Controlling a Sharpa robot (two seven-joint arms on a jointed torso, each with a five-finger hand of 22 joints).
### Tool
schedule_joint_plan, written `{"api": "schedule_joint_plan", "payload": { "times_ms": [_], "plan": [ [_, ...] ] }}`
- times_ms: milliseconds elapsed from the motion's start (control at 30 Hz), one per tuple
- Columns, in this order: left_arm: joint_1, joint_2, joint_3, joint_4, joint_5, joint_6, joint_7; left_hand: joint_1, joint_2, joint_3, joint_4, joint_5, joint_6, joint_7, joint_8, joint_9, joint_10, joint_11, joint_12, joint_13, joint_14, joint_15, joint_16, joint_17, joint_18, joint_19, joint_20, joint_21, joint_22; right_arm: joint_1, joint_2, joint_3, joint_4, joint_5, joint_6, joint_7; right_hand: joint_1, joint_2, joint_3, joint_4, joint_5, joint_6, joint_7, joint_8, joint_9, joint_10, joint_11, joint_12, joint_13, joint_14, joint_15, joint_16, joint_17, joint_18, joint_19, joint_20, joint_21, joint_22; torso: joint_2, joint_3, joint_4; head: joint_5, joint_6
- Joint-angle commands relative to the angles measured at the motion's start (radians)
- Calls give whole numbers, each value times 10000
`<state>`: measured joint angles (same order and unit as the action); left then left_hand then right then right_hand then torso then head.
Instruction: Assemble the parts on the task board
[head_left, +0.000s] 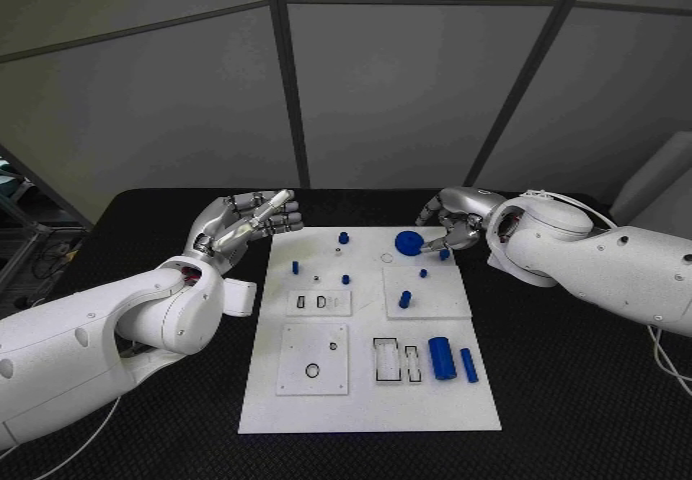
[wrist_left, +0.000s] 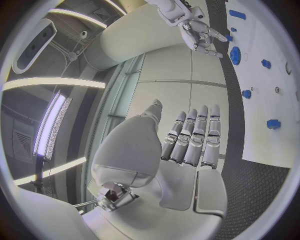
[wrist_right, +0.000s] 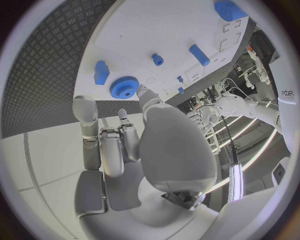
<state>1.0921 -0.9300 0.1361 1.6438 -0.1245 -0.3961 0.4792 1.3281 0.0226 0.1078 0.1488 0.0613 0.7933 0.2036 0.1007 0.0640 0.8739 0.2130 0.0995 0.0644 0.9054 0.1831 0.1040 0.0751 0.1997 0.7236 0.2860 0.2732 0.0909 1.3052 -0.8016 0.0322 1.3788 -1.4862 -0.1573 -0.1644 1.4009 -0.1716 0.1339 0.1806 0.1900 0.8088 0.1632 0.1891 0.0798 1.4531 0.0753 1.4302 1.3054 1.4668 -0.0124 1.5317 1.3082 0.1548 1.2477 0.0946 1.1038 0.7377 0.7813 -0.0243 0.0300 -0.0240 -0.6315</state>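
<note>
The white task board (head_left: 368, 400) lies in the middle of the black table. A blue gear (head_left: 410, 241) sits near its far edge. My right hand (head_left: 454, 225) hovers just right of the gear, and the thumb's tip is at the rim of the gear (wrist_right: 125, 87) while the fingers stay apart. My left hand (head_left: 245, 225) is raised off the board's far left corner, fingers straight and together, holding nothing. Small blue pegs (head_left: 343, 238) (head_left: 405, 298) stand on the board. A thick blue cylinder (head_left: 441, 358) and a thin rod (head_left: 469, 364) lie near the right edge.
Raised white plates with slots and holes (head_left: 315, 357) (head_left: 316, 302) sit on the board's left half, and a rectangular slot (head_left: 387, 358) lies beside the cylinder. Black table (head_left: 577, 400) surrounds the board. A grey wall stands behind.
</note>
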Motion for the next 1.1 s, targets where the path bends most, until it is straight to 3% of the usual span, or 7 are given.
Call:
{"api": "schedule_joint_plan", "payload": {
  "times_ms": [33, 367, 567, 1100],
  "plan": [
    [3, 27, 6, -22, -73, 205, 31, 46, 60, -4, -82, 14, 13, 568, -57, -5, 15, 48, -50, -10, -13, -20, -48, -4, -191, 14, 6, -37, -11, 18, 129, 4, -157, 444, 573, -350, 132, 8, -35, 128, 19, -121, 4, 83, 6, 97, -6, 183, 746, 901, 86, 115, 1913, -161, 83, 30, 100, 129, 13, -4, 31, -77, 62],
    [-3, 49, 4, -63, -73, 233, 14, 58, 72, 7, -94, 14, 34, 563, -59, -3, 21, 44, -51, -9, -2, -23, -52, -3, -190, 23, 6, -37, -15, 17, 531, 7, -739, 794, 446, -330, 287, 80, -18, 234, 82, -170, 61, 234, 12, 130, 42, 271, 873, 938, 126, 204, 2126, -189, 143, 60, 251, 325, 23, -21, 53, -96, 21],
    [-10, 54, 4, -68, -73, 227, 18, 63, 76, 10, -98, 15, 3, 561, -65, -5, 23, 43, -52, -9, 1, -23, -53, -2, -190, 26, 6, -37, -16, 16, 840, 7, -1099, 901, 565, -198, 306, 142, -3, 247, 98, -100, 72, 319, 27, 161, 55, 311, 937, 959, 141, 247, 2236, -198, 167, 74, 305, 395, 32, -13, 63, -56, -13],
    [-17, 47, 4, -64, -73, 233, 3, 77, 88, 22, -113, 15, 14, 557, -72, -5, 22, 41, -58, -9, 11, -25, -58, -1, -189, 35, 5, -38, -20, 14, 1142, 9, -1431, 896, 706, -103, 351, 328, 54, 187, 113, 113, 43, 527, 61, 186, 39, 349, 1006, 966, 141, 266, 2281, -195, 164, 88, 365, 446, 31, -12, 48, -59, -88]
  ]
}}
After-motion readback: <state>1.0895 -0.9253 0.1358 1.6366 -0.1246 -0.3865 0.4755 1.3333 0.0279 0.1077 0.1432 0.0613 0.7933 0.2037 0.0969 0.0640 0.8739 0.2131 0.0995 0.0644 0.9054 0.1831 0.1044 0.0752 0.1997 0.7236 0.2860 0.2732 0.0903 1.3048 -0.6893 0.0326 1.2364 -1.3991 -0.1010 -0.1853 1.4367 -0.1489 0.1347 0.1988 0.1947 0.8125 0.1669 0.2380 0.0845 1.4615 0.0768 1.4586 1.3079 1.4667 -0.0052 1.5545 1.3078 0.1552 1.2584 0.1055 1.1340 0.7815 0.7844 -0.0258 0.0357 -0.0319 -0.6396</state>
